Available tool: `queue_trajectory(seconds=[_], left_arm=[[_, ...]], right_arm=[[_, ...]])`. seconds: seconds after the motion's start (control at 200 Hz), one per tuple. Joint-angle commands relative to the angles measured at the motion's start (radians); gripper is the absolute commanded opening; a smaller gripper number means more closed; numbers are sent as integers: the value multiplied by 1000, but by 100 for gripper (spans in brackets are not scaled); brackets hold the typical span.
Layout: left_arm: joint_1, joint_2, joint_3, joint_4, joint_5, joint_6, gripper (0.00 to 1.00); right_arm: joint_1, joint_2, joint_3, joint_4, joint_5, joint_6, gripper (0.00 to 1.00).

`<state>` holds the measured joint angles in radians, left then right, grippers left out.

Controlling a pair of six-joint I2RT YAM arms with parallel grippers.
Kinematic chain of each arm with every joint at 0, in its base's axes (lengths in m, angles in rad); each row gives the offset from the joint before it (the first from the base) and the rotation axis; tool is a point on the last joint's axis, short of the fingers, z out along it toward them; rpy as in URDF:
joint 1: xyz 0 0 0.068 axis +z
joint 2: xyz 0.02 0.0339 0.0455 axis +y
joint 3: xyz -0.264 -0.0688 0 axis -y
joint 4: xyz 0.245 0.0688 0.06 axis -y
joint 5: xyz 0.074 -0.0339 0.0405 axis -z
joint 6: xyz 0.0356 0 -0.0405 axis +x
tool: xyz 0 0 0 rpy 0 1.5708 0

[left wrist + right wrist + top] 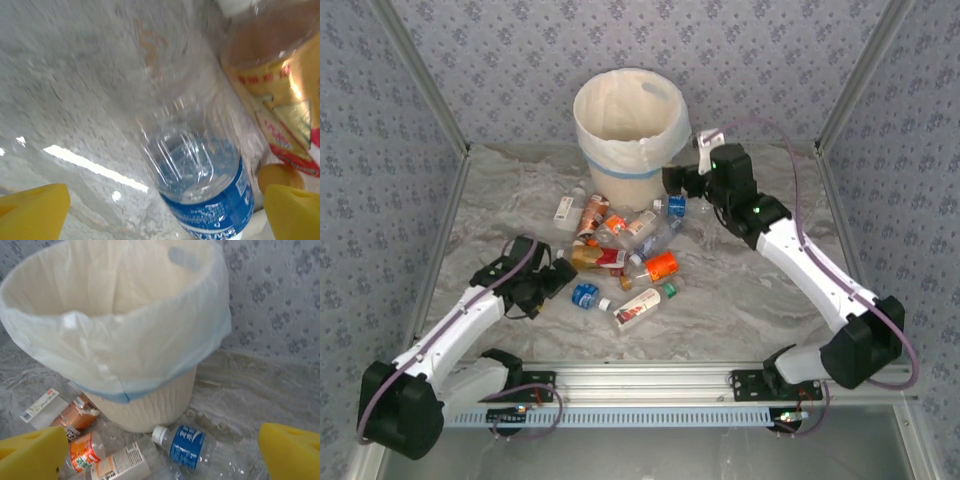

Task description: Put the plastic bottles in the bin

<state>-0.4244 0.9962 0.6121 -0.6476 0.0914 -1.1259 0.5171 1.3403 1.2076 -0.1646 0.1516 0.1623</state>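
Several plastic bottles (620,250) lie in a heap on the table in front of the bin (628,125), a cream bucket lined with a white bag. My left gripper (555,278) stands open at the left edge of the heap. In the left wrist view its yellow fingers (32,212) stand wide on either side of a clear bottle with a blue label (200,170), not touching it. My right gripper (675,182) hangs open beside the bin's right side, above a blue-labelled bottle (187,445) lying at the bin's foot (150,405). Nothing sits between its fingers (292,452).
An orange-and-yellow labelled bottle (280,100) lies right next to the blue-labelled one. An orange bottle (660,267) and a white bottle with a green cap (642,305) lie at the near side of the heap. Patterned walls close in the marble table (770,290).
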Motion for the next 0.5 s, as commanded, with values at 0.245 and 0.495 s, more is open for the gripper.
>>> queue_trajectory(seconds=[0.245,0.495], left_arm=[[-117,147,4,117,-23,-237,99],[-126,238,33,113,-68,-230,95]], right_arm=[[-9,-48,-30,25,65,36,100],[-6,-68,-39,-2,59,46,100]])
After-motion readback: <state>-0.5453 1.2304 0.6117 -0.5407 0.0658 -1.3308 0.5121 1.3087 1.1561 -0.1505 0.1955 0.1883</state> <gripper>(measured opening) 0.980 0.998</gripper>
